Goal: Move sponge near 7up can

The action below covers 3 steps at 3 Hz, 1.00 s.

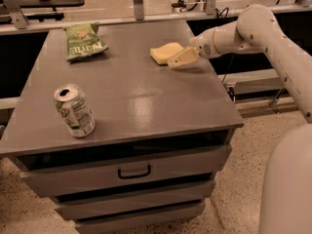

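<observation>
gripper point(181, 58) low over table point(146, 106) far right, just beside sponge point(164, 52); grip state: can't tell. sponge lies flat at back, well apart from can point(74, 110) at front left. chip bag point(84, 43) back left.

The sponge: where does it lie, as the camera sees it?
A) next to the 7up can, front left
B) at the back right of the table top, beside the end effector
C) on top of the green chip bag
B: the sponge lies back right on the table top, the end effector close at its right side; the 7up can stands front left.
</observation>
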### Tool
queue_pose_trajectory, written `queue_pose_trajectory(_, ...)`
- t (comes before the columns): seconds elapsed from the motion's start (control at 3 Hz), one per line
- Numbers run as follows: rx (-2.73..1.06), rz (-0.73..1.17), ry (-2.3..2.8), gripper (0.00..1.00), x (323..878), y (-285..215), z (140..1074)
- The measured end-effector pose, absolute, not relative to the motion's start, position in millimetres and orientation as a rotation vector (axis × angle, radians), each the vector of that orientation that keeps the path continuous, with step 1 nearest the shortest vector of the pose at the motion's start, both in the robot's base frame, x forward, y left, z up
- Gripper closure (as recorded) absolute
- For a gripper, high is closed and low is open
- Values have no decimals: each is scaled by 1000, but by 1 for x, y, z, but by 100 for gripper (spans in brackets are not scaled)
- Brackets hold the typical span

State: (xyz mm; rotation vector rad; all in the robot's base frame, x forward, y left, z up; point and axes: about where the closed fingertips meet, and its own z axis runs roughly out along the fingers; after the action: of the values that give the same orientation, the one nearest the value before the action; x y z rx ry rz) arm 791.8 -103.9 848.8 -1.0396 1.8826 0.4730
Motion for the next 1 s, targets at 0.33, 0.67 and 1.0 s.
queue_pose_trajectory(0.33,-1002,491,1864,43,804,-105,852)
queue_pose_trajectory(0.67,-994,521,1847,64,801,-105,856)
queue_pose_trajectory(1.0,-1018,571,1804,87,780,-100,868)
